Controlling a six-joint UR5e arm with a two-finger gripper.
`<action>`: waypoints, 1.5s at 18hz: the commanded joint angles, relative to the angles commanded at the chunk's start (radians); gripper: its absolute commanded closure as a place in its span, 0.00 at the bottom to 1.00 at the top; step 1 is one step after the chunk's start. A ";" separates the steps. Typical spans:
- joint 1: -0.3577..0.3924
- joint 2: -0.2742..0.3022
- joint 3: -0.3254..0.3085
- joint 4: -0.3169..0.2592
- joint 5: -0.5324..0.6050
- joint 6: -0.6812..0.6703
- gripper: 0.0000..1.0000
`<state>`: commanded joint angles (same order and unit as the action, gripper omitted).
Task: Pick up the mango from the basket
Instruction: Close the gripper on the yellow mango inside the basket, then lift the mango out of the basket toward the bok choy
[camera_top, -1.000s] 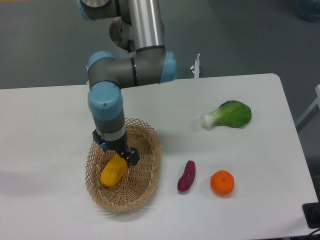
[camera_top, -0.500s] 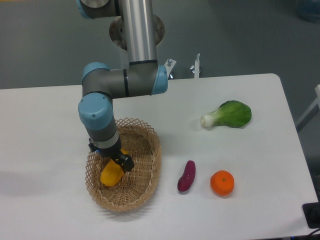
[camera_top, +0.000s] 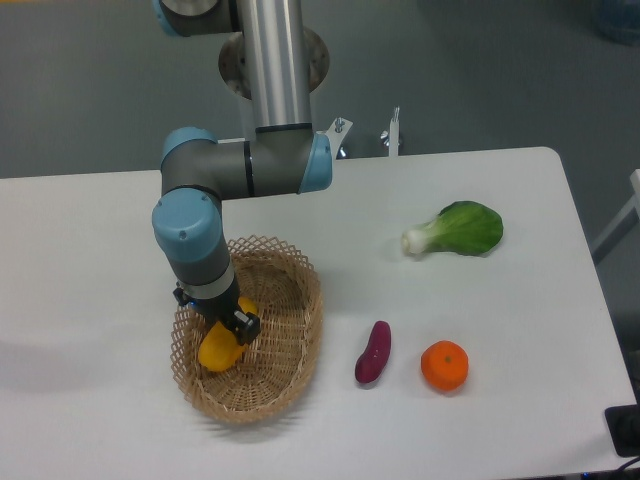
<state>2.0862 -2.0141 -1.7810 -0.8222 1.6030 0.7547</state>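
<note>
The yellow-orange mango (camera_top: 216, 352) lies in the left half of the tan wicker basket (camera_top: 290, 350) at the table's front left. My gripper (camera_top: 222, 325) reaches straight down into the basket and sits on the mango's upper end, covering part of it. One dark fingertip (camera_top: 246, 326) shows at the fruit's right side; the other is hidden behind the wrist. Whether the jaws press on the fruit is not visible.
A purple sweet potato (camera_top: 373, 352) and a round orange (camera_top: 444, 365) lie to the right of the basket. A green leafy vegetable (camera_top: 458, 230) rests further back on the right. The arm's elbow (camera_top: 240, 165) hangs over the table behind the basket.
The arm has swung left and the gripper has dropped lower into the basket, from just above the mango's upper end down onto it. The mango has stayed roughly in place.
</note>
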 joint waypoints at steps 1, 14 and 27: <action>0.000 0.000 0.002 0.000 0.000 0.000 0.64; 0.112 0.084 0.135 -0.090 -0.075 0.123 0.66; 0.438 0.140 0.291 -0.402 -0.152 0.556 0.66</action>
<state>2.5247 -1.8746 -1.4895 -1.2240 1.4513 1.3111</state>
